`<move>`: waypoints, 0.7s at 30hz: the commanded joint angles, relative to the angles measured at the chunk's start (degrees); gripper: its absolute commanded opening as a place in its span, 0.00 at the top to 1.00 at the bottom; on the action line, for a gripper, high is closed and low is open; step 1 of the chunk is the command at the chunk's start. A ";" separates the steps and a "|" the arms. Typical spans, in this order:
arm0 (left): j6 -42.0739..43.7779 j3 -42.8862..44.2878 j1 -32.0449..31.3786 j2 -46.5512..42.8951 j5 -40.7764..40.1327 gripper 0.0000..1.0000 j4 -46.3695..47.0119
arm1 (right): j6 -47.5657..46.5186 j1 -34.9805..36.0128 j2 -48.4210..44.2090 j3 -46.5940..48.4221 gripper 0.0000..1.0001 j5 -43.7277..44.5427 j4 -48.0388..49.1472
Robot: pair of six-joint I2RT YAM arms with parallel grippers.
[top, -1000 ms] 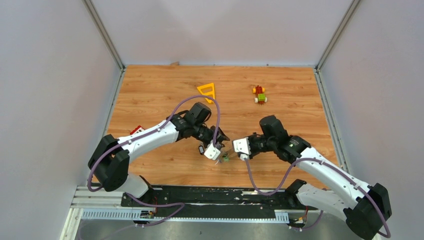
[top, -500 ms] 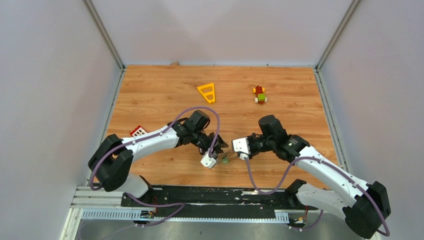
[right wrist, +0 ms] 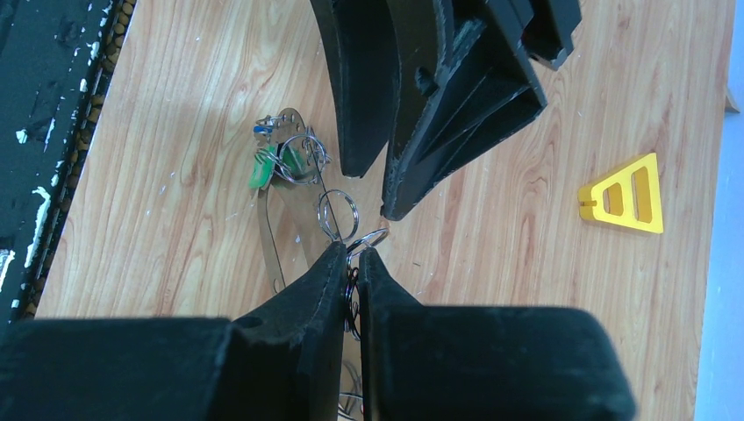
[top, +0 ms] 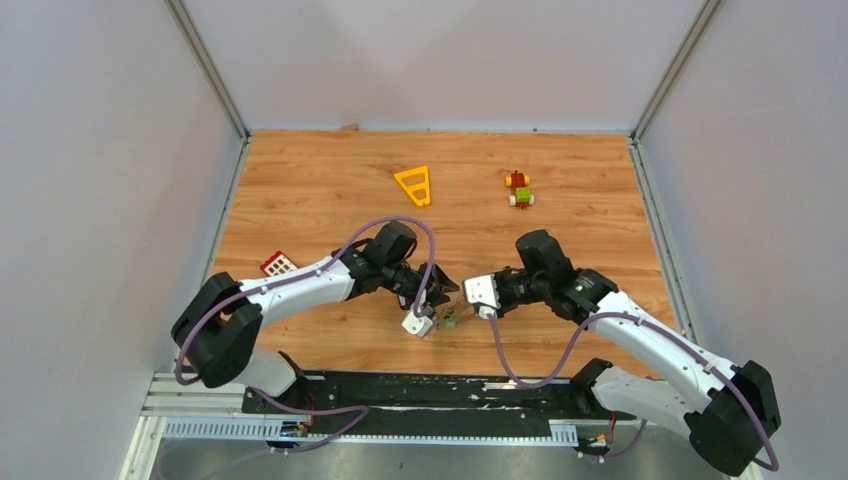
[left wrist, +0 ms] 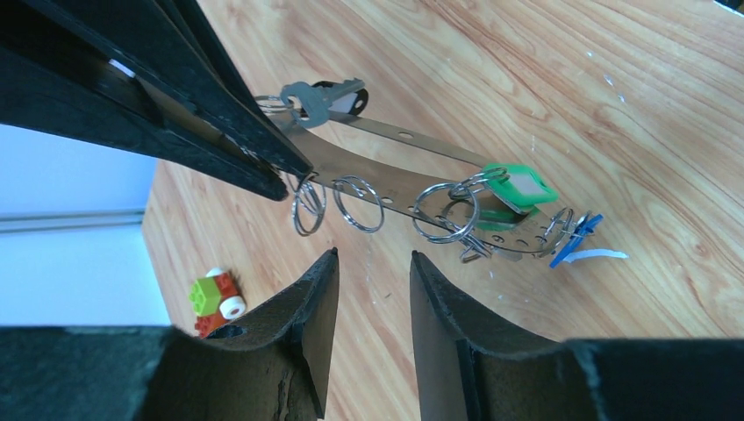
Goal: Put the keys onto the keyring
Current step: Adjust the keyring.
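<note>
The keyring (left wrist: 395,186), a long silver metal loop, hangs just above the wood in the left wrist view. Several small wire rings are threaded on it. Keys with a green tag (left wrist: 518,189) and a blue tag (left wrist: 575,241) sit at its far end, and a black-tagged key (left wrist: 326,95) lies by the held end. My right gripper (right wrist: 351,250) is shut on the keyring (right wrist: 266,232) and its rings. My left gripper (left wrist: 374,253) stands open just short of the rings, holding nothing. From above, the left gripper (top: 437,308) and the right gripper (top: 465,303) nearly meet over the green tag (top: 451,320).
A yellow plastic triangle frame (top: 413,185) and a red-green-yellow toy block figure (top: 518,190) lie toward the back of the wooden table (top: 600,220). A small red and white item (top: 277,264) sits beside the left arm. A black rail (top: 400,392) runs along the near edge.
My left gripper has moved a little toward the near edge and lower, closer to the rings. The right arm has stayed put with the keyring.
</note>
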 commanded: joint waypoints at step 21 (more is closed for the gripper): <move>-1.22 -0.35 -1.59 -2.13 4.54 0.58 2.16 | 0.63 -0.07 0.03 2.94 1.00 -2.34 0.40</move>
